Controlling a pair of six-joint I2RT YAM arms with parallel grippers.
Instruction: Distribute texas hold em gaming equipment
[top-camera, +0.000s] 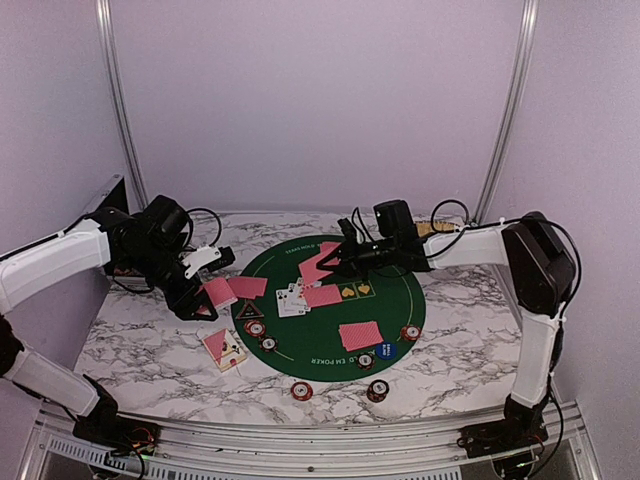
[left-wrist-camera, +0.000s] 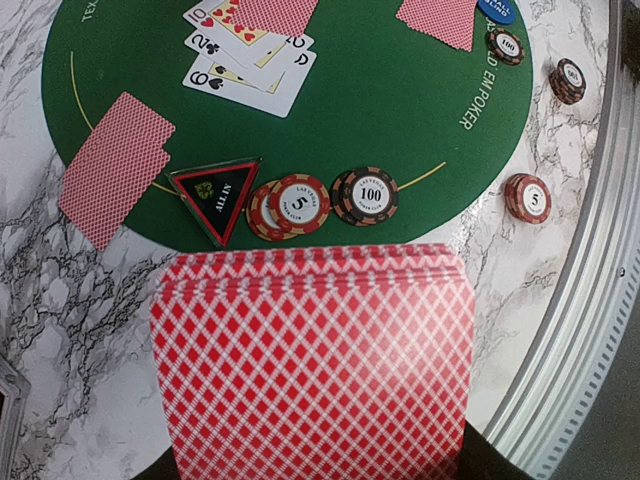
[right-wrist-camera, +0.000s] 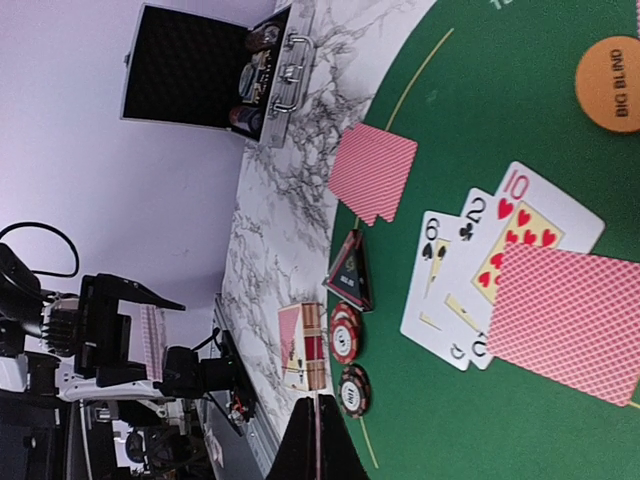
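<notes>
I find my left pincer (top-camera: 203, 296) clamped on the red-backed deck (left-wrist-camera: 315, 360) at nine o'clock of the green mat (top-camera: 395, 300), my right pincer (top-camera: 343, 258) pinching one card (top-camera: 318, 267) by its edge above mat centre, where a slack release could bury the face-up cards (top-camera: 292, 298).

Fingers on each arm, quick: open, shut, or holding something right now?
Left fingers: closed, holding the deck of red-backed cards.
Right fingers: closed, pinching a single red-backed card over the green mat.
</notes>
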